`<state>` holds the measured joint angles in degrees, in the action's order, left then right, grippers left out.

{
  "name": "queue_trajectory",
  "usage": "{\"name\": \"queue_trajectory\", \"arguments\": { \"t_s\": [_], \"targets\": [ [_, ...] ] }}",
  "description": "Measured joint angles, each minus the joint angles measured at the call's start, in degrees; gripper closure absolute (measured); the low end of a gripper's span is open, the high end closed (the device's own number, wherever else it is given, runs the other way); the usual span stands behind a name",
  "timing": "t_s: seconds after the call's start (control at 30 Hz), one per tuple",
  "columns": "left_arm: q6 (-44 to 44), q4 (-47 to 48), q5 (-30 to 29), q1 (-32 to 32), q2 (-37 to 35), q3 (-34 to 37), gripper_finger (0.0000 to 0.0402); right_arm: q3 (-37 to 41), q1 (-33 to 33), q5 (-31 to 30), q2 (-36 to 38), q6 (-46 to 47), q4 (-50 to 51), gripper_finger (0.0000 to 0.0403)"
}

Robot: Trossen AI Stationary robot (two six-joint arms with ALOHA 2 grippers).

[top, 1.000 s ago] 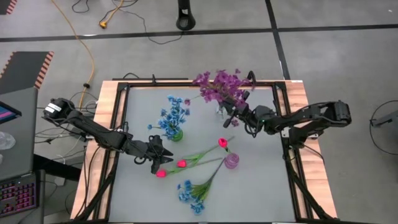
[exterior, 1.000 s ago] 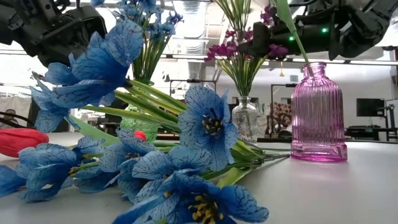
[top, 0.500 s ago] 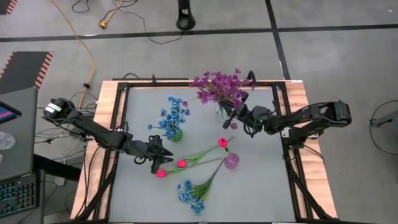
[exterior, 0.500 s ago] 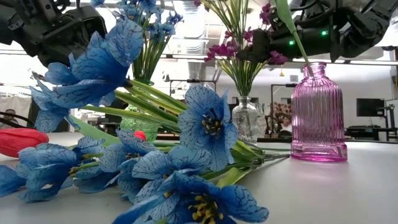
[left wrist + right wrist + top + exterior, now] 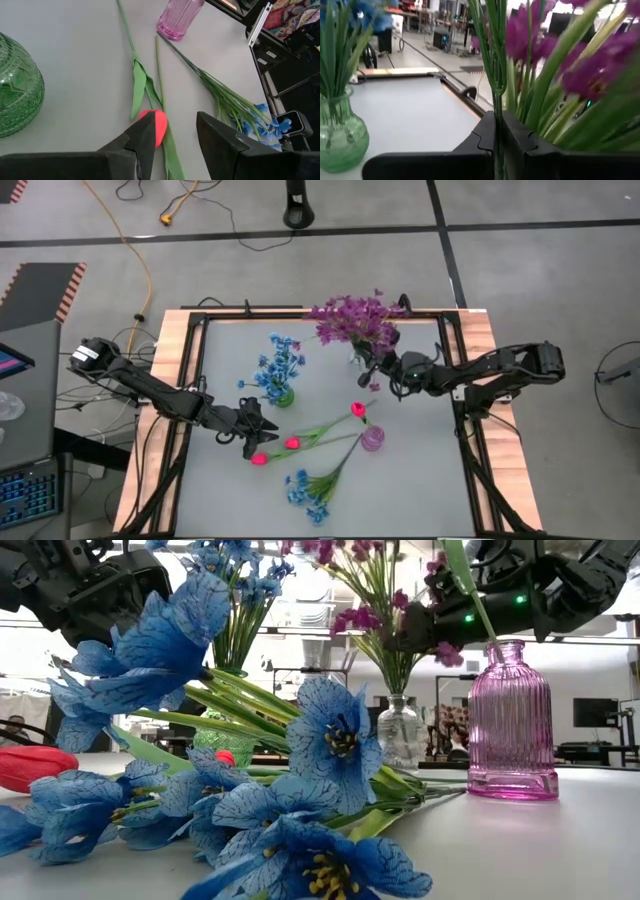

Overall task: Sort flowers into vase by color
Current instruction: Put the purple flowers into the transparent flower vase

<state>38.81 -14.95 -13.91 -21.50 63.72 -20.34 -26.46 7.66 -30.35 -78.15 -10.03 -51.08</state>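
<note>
Purple flowers [image 5: 352,318] have come down a little over the clear vase [image 5: 396,732], carried by the right gripper [image 5: 372,366], whose jaws are pressed together on their thin green stems just beside that vase. Further from the clear vase, the left gripper [image 5: 172,135] hovers with jaws spread over a pink-red tulip [image 5: 154,126] lying flat; more tulips and a loose blue bunch [image 5: 308,489] lie near the pink bottle [image 5: 372,439], and other blue flowers [image 5: 279,363] already stand in the green vase [image 5: 17,85].

The sprigs look light, their blooms soft and stems springy and slim, so a hold low on the stem seems best. No brand, label or writing can be read.
</note>
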Motion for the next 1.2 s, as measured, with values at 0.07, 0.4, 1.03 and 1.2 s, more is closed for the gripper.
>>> {"name": "queue_trajectory", "arguments": {
  "t_s": [0.07, 0.4, 1.03, 1.2],
  "targets": [
    [0.0, -0.01, -0.02, 0.0, 0.0, 0.0, 0.0272, 0.0, 0.0, -0.8, 0.0, 1.08, 1.66, 0.036],
    [0.0, 0.01, 0.0, 0.0, 0.0, -0.02, 0.0272, 0.0, 0.37, -2.76, 0.0, 3.16, 6.24, 0.0357],
    [-0.02, 0.04, 0.0, 0.0, 0.0, -0.02, 0.0272, 0.0, 0.31, -2.75, 0.0, 2.96, 6.56, 0.0347],
    [-0.02, 0.04, 0.0, 0.0, 0.0, -0.02, 0.0272, 0.0, 0.31, -2.75, 0.0, 2.09, 6.56, 0.0344]
  ]
}}
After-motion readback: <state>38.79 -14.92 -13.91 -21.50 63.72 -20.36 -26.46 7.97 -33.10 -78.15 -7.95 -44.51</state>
